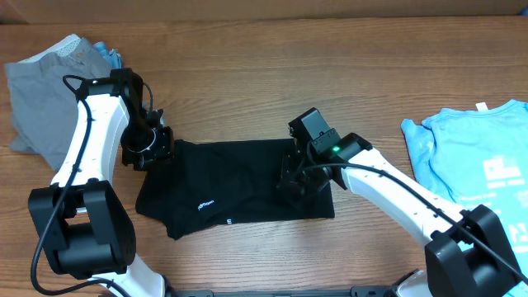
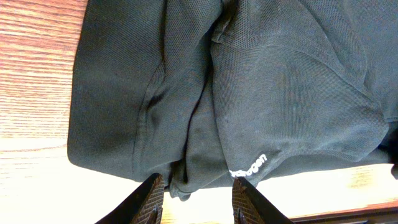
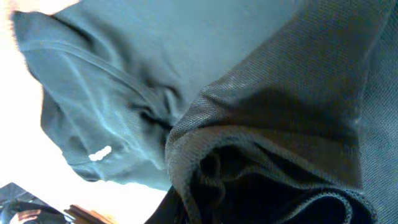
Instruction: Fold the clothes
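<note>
The black T-shirt (image 1: pixel 235 186) lies partly folded in the middle of the wooden table, with small white labels showing near its front edge. My left gripper (image 1: pixel 153 147) is at the shirt's left edge. In the left wrist view its fingers (image 2: pixel 152 200) stand apart, open, with the black T-shirt (image 2: pixel 249 93) lying well below the tips and not pinched. My right gripper (image 1: pixel 299 177) is on the shirt's right part. In the right wrist view bunched black fabric (image 3: pixel 261 143) rises over the jaws and hides them, and the gripper is shut on it.
A grey garment (image 1: pixel 41 95) lies heaped at the table's far left corner, with a bit of blue cloth (image 1: pixel 107 56) beside it. A light-blue tee with white print (image 1: pixel 478 165) lies spread at the right edge. Bare wood (image 1: pixel 247 91) runs behind the black shirt.
</note>
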Available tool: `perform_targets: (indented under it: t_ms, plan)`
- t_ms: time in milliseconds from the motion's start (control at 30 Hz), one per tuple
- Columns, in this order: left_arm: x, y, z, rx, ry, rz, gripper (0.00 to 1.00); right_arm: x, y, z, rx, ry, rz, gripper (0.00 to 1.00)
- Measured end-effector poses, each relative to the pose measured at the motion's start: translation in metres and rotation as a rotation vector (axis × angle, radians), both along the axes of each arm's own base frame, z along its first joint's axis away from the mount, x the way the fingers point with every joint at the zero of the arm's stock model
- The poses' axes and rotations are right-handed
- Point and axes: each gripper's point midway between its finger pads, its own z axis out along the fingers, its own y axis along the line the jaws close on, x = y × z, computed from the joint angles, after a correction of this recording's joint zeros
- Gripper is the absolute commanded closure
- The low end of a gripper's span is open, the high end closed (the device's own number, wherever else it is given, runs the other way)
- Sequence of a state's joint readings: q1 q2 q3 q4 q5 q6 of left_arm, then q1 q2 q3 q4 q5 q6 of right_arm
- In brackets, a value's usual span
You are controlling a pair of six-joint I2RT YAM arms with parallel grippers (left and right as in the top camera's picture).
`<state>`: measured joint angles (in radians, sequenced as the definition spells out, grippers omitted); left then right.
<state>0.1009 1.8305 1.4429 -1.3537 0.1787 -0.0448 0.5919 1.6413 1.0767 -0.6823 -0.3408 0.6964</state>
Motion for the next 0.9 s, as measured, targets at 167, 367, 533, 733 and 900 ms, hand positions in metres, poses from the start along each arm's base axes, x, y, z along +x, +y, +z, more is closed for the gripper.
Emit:
perform_targets:
  t_ms: [167, 367, 533, 733, 900]
  plan:
    - [0.000, 0.000, 0.000, 0.000, -0.001, 0.000, 0.60, 0.001, 0.008, 0.003, 0.019, -0.014, -0.002, 0.91]
    - [0.001, 0.000, 0.000, 0.000, -0.004, 0.000, 0.60, 0.002, 0.030, 0.010, 0.064, -0.065, 0.028, 0.91]
    - [0.001, 0.000, 0.000, 0.000, -0.005, 0.000, 0.60, -0.001, 0.035, 0.010, 0.069, -0.057, 0.020, 0.56]
    - [0.001, 0.000, 0.000, 0.000, -0.005, 0.000, 0.60, -0.003, 0.043, 0.014, 0.111, -0.063, 0.055, 0.43]
    - [0.002, 0.000, 0.000, 0.001, -0.008, 0.000, 0.60, -0.003, 0.035, 0.022, 0.098, -0.082, 0.063, 0.50]
